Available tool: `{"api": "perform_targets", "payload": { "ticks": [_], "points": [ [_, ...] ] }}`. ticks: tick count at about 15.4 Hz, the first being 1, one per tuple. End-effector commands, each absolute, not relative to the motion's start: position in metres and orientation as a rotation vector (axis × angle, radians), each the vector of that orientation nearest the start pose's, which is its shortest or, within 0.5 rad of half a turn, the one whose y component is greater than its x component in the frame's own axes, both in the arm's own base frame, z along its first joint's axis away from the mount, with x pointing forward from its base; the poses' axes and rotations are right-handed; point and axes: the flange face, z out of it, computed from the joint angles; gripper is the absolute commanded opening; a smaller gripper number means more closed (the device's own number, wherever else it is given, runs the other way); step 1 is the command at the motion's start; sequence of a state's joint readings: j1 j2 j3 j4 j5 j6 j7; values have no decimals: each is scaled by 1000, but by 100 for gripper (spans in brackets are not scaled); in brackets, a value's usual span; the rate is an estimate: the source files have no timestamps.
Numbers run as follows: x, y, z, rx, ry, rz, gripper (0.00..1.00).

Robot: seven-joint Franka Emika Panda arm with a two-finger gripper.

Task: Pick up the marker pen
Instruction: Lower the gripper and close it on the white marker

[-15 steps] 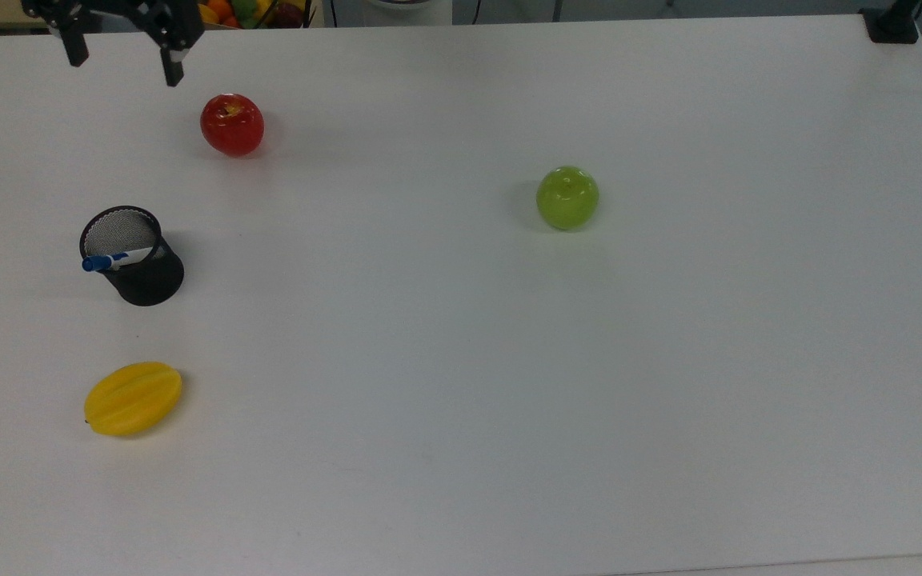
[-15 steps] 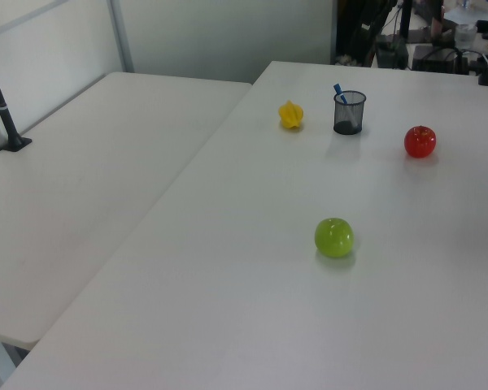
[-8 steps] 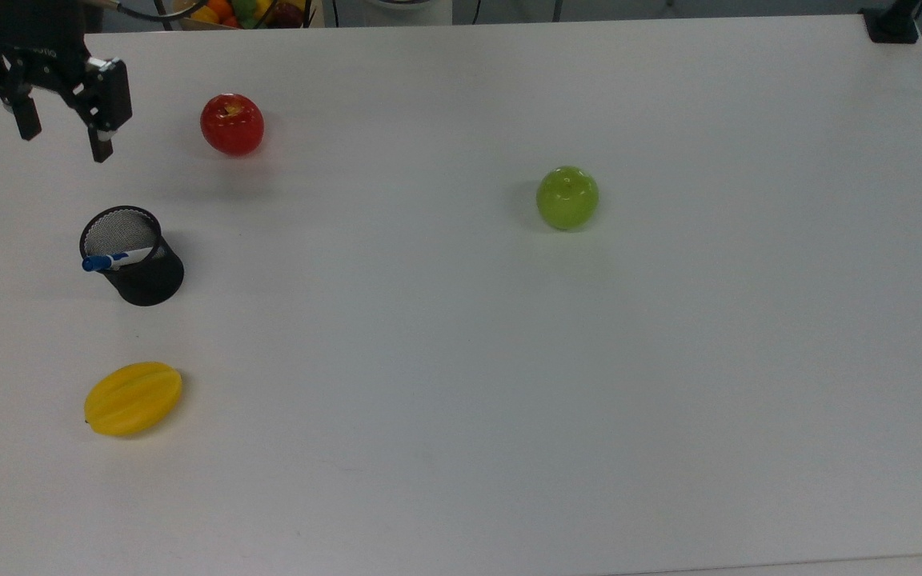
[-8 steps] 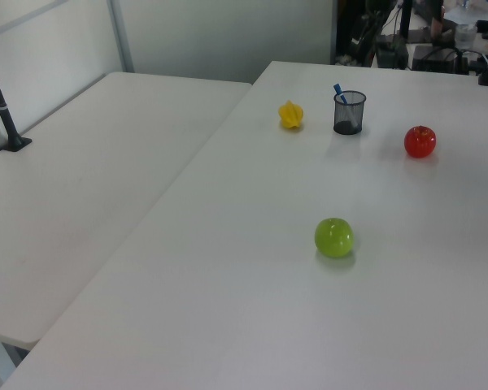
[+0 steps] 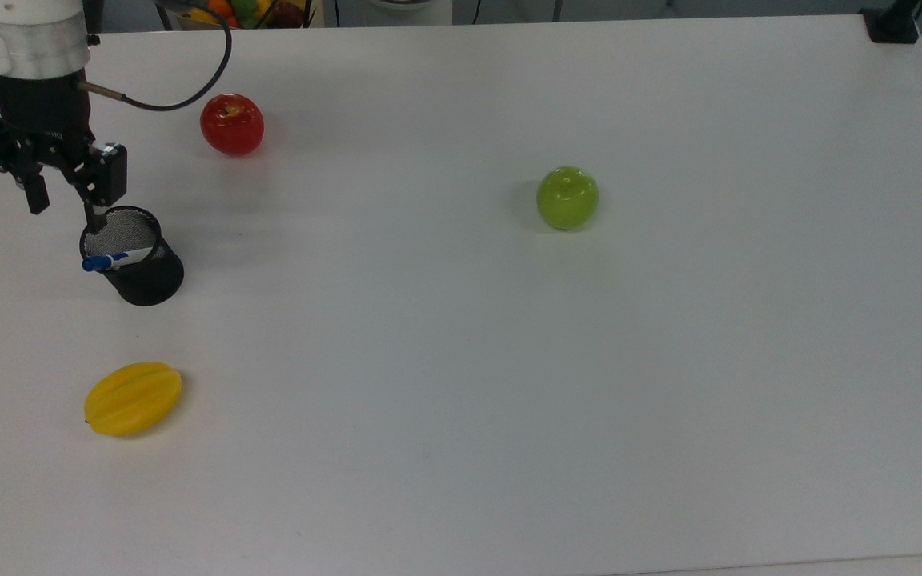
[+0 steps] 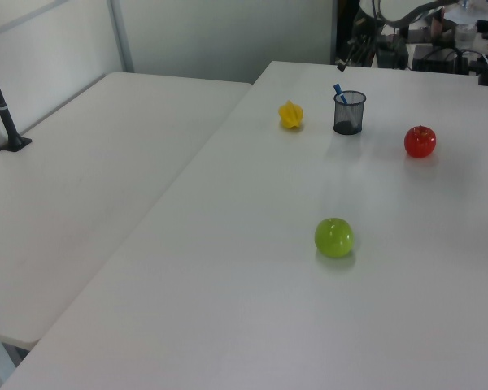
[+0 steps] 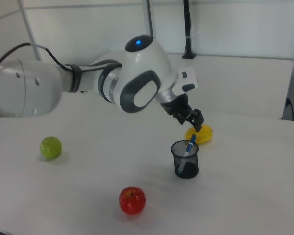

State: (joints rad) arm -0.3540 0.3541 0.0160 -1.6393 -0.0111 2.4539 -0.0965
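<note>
The slim white marker pen with a blue cap [image 5: 115, 259] leans in the black mesh cup [image 5: 137, 268] on the white counter [image 5: 509, 360]. The hand [image 5: 66, 210], fingers spread, hovers just above the cup: approach step. Next, it should descend astride the cap and pinch.

I can read no text, label, brand or number anywhere; the small white lettering on my black hand [image 5: 65, 210] is too blurred.

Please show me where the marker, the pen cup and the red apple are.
marker [image 5: 113, 260], top view, on the part sticking out over the cup's rim.
pen cup [image 7: 185, 167], right view, on its mesh wall.
red apple [image 6: 420, 141], left view, on the middle of its skin.
</note>
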Motion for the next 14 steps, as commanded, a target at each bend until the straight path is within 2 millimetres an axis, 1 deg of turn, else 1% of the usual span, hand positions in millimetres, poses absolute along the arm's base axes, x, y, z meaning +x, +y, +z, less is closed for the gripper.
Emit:
{"api": "perform_targets", "payload": {
  "ticks": [1,5,6,7,9,10,12,14],
  "points": [
    [666,-234,433,-3136,390,-771,68],
    [672,-235,411,-3133,386,-793,62],
    [673,-235,409,-3133,386,-791,58],
    [674,-233,406,-3134,379,-786,56],
    [674,-231,406,-3134,374,-783,49],
    [674,-231,405,-3134,374,-781,43],
    [675,-229,405,-3134,369,-779,26],
    [675,-228,405,-3136,360,-779,17]
  ]
}}
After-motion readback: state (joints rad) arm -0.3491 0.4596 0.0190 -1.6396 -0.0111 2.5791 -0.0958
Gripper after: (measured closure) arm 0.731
